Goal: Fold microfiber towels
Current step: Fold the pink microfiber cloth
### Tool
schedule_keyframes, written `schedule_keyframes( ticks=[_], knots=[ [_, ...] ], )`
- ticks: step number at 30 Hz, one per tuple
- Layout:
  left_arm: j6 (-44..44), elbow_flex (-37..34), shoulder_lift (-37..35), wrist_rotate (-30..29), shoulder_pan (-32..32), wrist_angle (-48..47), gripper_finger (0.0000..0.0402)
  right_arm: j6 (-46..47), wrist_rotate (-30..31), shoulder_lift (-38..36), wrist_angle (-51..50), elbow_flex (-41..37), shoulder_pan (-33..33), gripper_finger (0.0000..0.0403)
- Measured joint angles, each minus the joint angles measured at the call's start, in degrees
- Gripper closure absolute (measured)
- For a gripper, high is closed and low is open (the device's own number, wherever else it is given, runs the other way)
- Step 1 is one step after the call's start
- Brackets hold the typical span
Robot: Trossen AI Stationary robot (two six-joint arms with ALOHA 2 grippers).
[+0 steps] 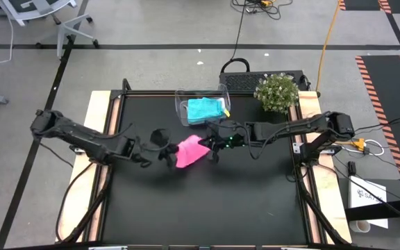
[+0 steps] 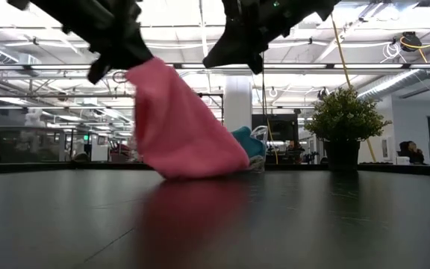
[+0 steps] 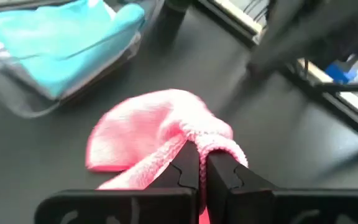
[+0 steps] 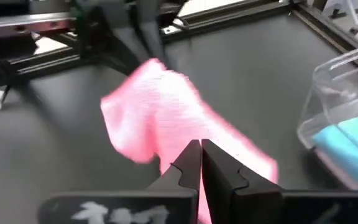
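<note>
Pink towel (image 2: 181,131) hung nearest the low camera, mid-table, one corner lifted, its bulk off the black table (image 1: 207,201). Left gripper (image 1: 165,154) at the towel's 9 o'clock edge in the high view, fingers pinched tight on a bunched corner (image 3: 207,142). Right gripper (image 1: 212,144) at the towel's 3 o'clock side, fingers shut, clear of the pink edge (image 4: 194,158). Teal towel (image 1: 207,109) lay folded in the clear tub (image 1: 181,111), at 12 o'clock from the pink one. Potted plant (image 1: 277,92) stood at the table's 1 o'clock corner.
</note>
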Motion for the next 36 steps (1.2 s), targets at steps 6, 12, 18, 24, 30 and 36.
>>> schedule_keyframes(
  ticks=[6,12,18,24,30,36],
  knots=[
    [1.17,0.0,5.15,4.01,4.87,5.73,0.0397,0.59,4.45,0.0,-2.45,0.0,2.83,0.04],
    [1.84,-0.07,9.28,8.52,8.9,11.08,0.0397,1.0,4.29,0.0,-10.45,0.02,4.93,0.039],
    [3.91,-0.02,13.2,12.02,13.34,19.54,0.0395,-0.05,4.49,0.69,-16.51,0.02,6.08,0.0349],
    [3.7,-0.02,18.71,17.7,16.7,25.7,0.0394,-4.52,6.09,4.94,-11.26,0.02,5.93,0.0306],
    [1.85,-0.04,23.32,22.84,18.15,28.4,0.0396,-8.4,6.28,9.64,-6.89,0.02,5.49,0.0279],
    [1.78,-0.04,24.71,24.85,18.9,29.46,0.0398,-11.1,6.33,10.38,-6.1,0.07,5.78,0.0273]
  ],
)
